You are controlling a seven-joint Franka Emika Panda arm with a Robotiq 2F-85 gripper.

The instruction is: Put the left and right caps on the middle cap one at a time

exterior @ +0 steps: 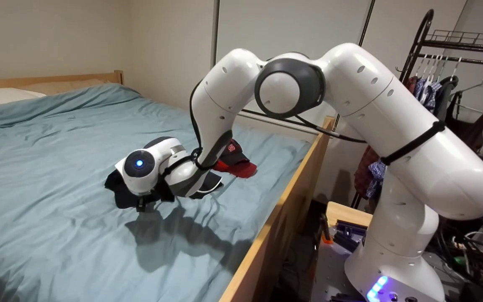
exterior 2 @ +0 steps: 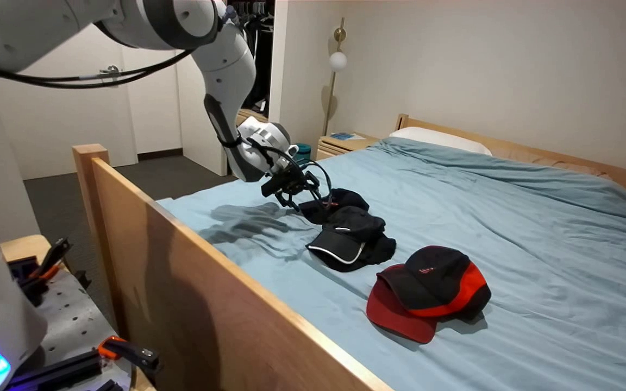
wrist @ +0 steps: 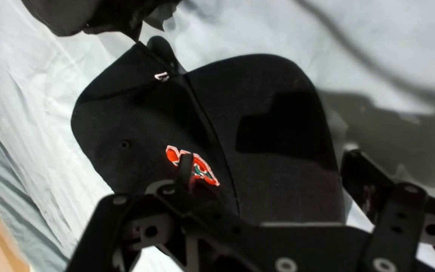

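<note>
None of the putting-on looks done so far. The black baseball cap (wrist: 208,126) and the black and red baseball cap (exterior 2: 435,288) both lie on the blue surface (exterior 2: 552,244), so I think both jobs are left. The middle cap (exterior 2: 348,236) sits between them with its round top up. The black baseball cap is just beside it, but I can't tell if they touch. The black and red baseball cap is a bit apart on the other side.

The gripper (wrist: 268,162) is at the black baseball cap. Its fingers are spread wide and pinch nothing. In the wrist view, one is over the badge and one is past the front edge of the brim. My guess is this cap goes first.

This cap is all black, with a wide brim and an orange badge that has a white edge. The middle cap is black too, with a white line along its brim. The last one has a bright red stripe and a dark red brim.
</note>
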